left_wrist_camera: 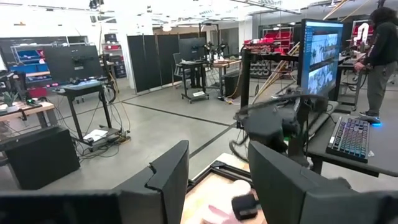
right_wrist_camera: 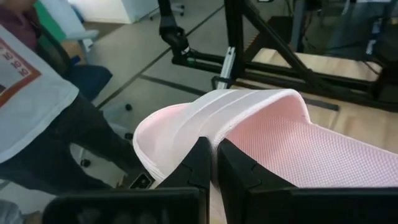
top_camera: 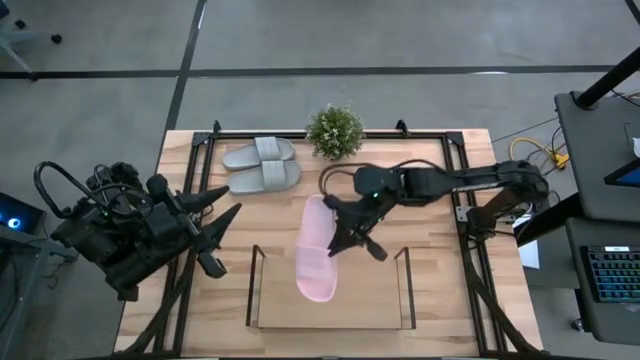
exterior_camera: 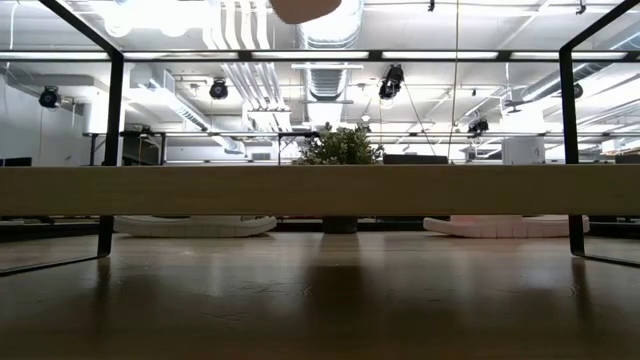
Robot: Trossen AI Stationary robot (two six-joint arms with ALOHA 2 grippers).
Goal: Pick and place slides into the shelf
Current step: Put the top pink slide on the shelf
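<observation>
High view: right gripper clamped on pink slide, held over the shelf, its toe end above the shelf's middle. Grey pair lies on the table far left, next to a plant. Left gripper waits at the left table edge, fingers parted, nothing in them.

Low view: pink sole just visible at top, off the table. Shelf base runs across; plant behind it.

Left wrist view: parted fingers, nothing between them; room beyond.

Right wrist view: fingers pinch the pink slide's strap; a seated person beyond the table.
</observation>
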